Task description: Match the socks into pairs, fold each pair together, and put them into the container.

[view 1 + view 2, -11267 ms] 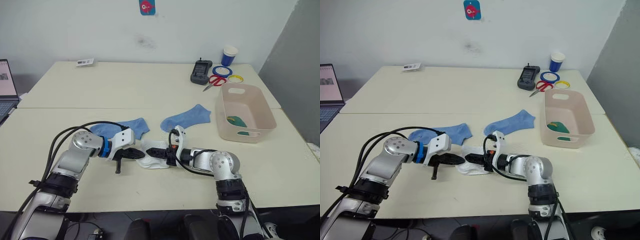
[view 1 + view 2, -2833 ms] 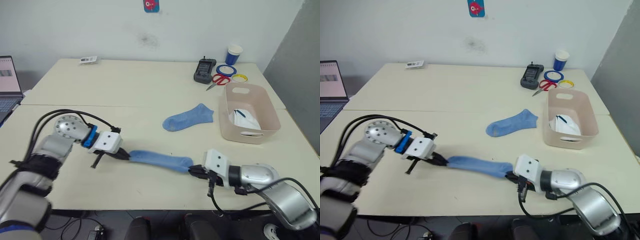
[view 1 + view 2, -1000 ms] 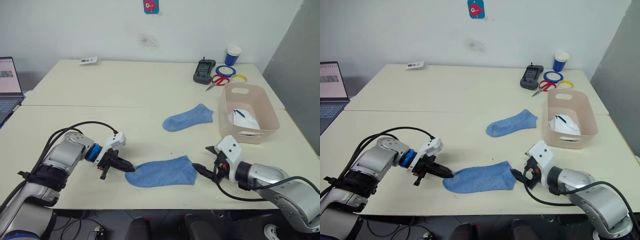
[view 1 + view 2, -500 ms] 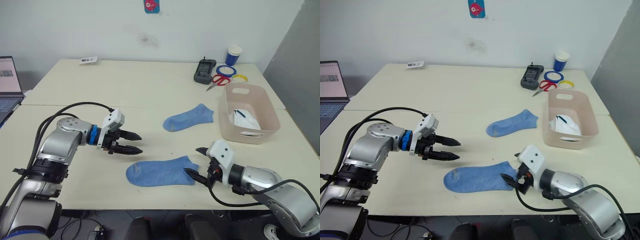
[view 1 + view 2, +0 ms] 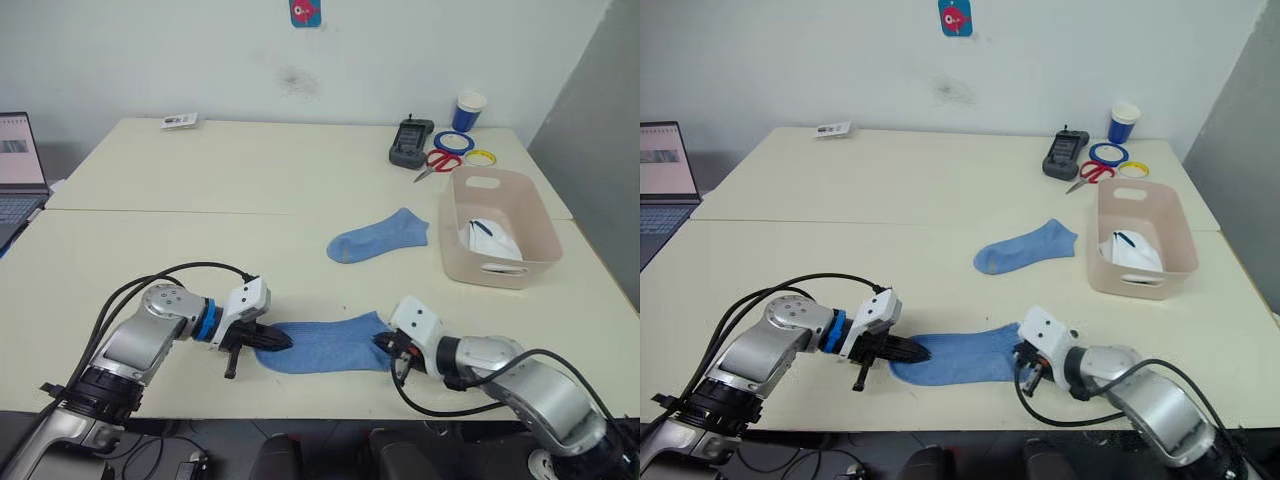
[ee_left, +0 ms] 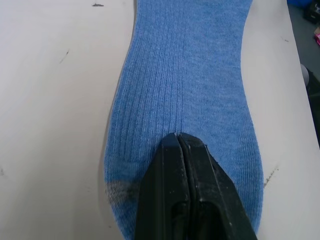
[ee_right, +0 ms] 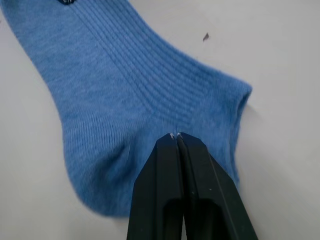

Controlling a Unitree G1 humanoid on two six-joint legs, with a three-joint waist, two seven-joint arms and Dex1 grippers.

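Left gripper point(image 5: 276, 340) pinches toe, right gripper point(image 5: 383, 343) pinches cuff | light blue sock point(image 5: 325, 343) flat on tabletop point(image 5: 200, 240) (soft, limp; best gripped by its ends)

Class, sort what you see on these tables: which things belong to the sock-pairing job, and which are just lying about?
Part of the job:
near blue sock
far blue sock
white socks
pink bin

Just lying about:
paper cup
tape rolls
scissors
black handset
laptop
card
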